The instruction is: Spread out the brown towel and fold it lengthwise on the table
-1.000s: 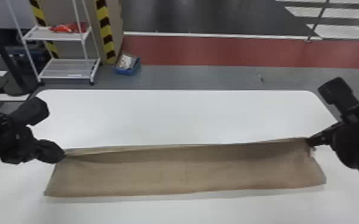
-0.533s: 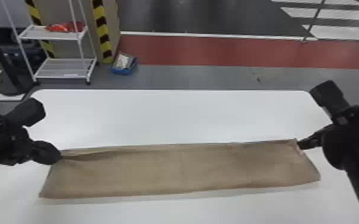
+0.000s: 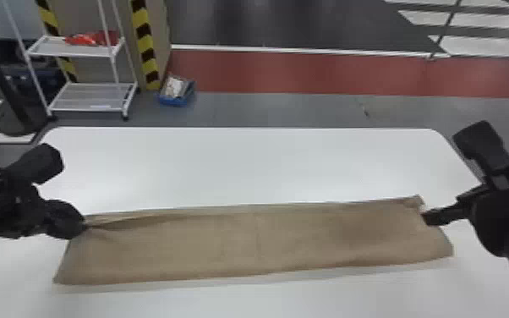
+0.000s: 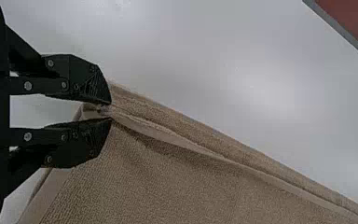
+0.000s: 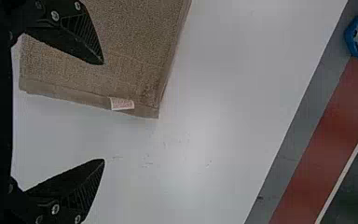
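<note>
- Brown towel (image 3: pixel 241 241) stretches in a long, narrow strip across the white bench (image 3: pixel 266 160), between the left claw (image 4: pixel 111 111) and the right claw (image 5: pixel 103 112).
- The left claw is clenched on cloth at one end of the strip, gathering the long far edge into a small pinch, with creases running away from its tips.
- The right claw is spread wide and empty at the opposite end, one finger overlapping the towel in its wrist view; whether that finger touches the cloth, we cannot tell.
- We expect a light, limp, soft load: nothing to break and little to slip, given the rough pile, but quick to wrinkle or skew if one end is pulled alone.
- At the free end, we would take the corner (image 5: pixel 150 111) just beyond the right claw, near the pale sewn label (image 5: pixel 121 103), catching every layer together.
- We note a matte, grainy weave, a flatter hem band (image 5: pixel 65 95) beside the right claw, and layered edges leading from the left claw; we judge the lengthwise fold largely made, with the pinched edge left to straighten.
- Under both claws, the bench looks smooth and hard, likely to let the fabric slide easily.
</note>
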Tool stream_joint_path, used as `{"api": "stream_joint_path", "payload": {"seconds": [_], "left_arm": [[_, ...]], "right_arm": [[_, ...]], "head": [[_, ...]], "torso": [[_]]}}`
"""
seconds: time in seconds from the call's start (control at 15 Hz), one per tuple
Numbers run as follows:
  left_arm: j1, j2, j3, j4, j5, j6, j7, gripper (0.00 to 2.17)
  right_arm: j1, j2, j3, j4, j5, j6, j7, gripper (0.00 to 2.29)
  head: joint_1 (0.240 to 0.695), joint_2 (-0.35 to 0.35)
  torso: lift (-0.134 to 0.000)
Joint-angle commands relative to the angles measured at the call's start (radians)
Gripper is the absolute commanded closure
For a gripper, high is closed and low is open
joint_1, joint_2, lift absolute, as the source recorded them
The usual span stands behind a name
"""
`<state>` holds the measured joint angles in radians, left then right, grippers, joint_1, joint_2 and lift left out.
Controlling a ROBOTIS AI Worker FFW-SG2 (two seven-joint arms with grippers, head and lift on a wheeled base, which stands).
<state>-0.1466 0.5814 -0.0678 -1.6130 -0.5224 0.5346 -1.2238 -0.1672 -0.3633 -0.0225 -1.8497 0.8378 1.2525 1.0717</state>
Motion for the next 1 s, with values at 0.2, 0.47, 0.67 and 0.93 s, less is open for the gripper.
{"api": "stream_joint_path", "payload": {"seconds": [0.2, 0.47, 0.67, 0.93], "left_arm": [[0.045, 0.009, 0.042, -0.034, 0.031, -0.001, 0.102, 0.02], [0.047, 0.012, 0.062, -0.038, 0.051, -0.001, 0.124, 0.02], [0.047, 0.02, 0.077, -0.038, 0.061, -0.001, 0.124, 0.02], [0.048, 0.021, 0.08, -0.034, 0.073, -0.001, 0.125, 0.02]], "right_arm": [[0.06, -0.045, -0.085, -0.062, -0.054, 0.023, 0.005, 0.14], [0.064, -0.045, -0.103, -0.063, -0.062, 0.014, 0.008, 0.15], [0.06, -0.045, -0.114, -0.062, -0.066, 0.005, 0.007, 0.15], [0.055, -0.043, -0.122, -0.059, -0.066, -0.008, 0.005, 0.15]], "head": [[0.695, -0.077], [0.695, -0.083], [0.695, -0.082], [0.695, -0.078]], "torso": [[-0.124], [-0.124], [-0.124], [-0.124]]}}
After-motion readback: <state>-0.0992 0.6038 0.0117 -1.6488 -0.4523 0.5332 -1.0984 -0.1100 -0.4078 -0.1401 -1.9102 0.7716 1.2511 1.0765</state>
